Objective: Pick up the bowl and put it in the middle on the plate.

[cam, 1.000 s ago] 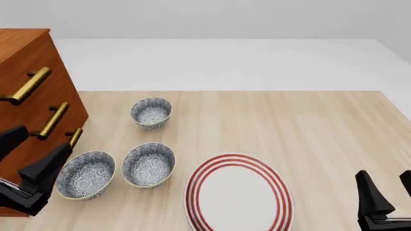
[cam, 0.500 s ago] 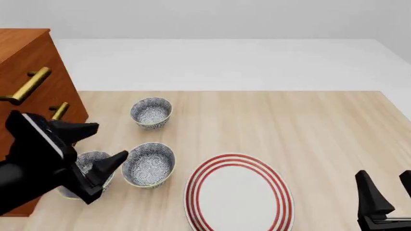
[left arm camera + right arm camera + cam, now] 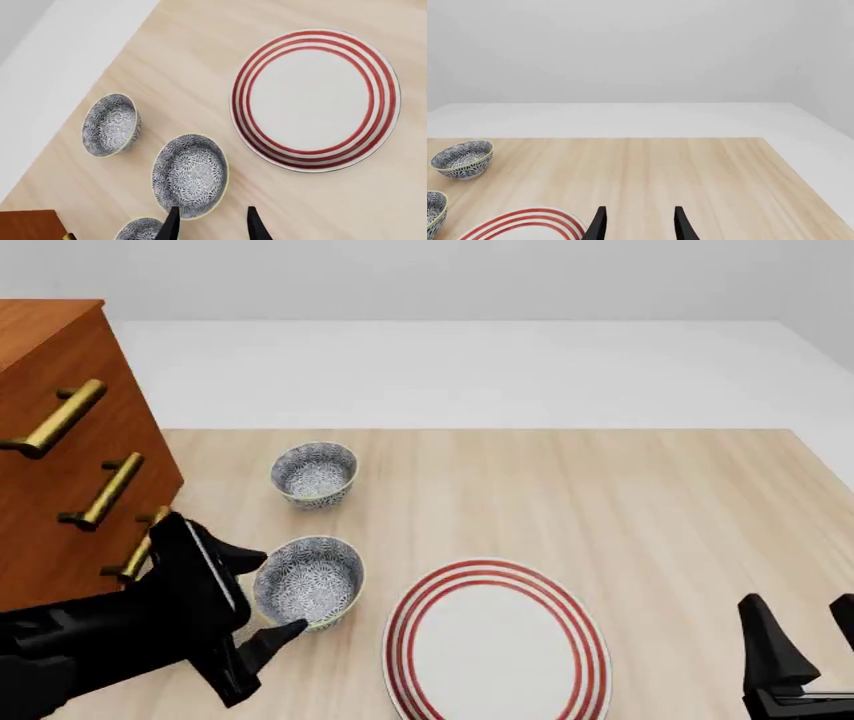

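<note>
Three patterned bowls on the counter (image 3: 641, 500), though only two plain in the front view: the bowl (image 3: 310, 580) just left of the plate (image 3: 497, 645), not touching it, and a far bowl (image 3: 315, 473) further back. Third bowl (image 3: 139, 230) caught only as a sliver at the edge of the left wrist view, hidden behind the left arm from the front. Left claw (image 3: 263, 602) spread wide beside the near bowl, gripping nothing, one finger by the bowl's left rim, the other low at its front; touching or not, cannot tell. Right claw (image 3: 801, 640) parked at the near right corner, fingers apart and empty, largely cut off by the frame. Plate's near rim also cropped. Wooden drawer chest (image 3: 67, 440) with brass handles at left, only partly seen.
</note>
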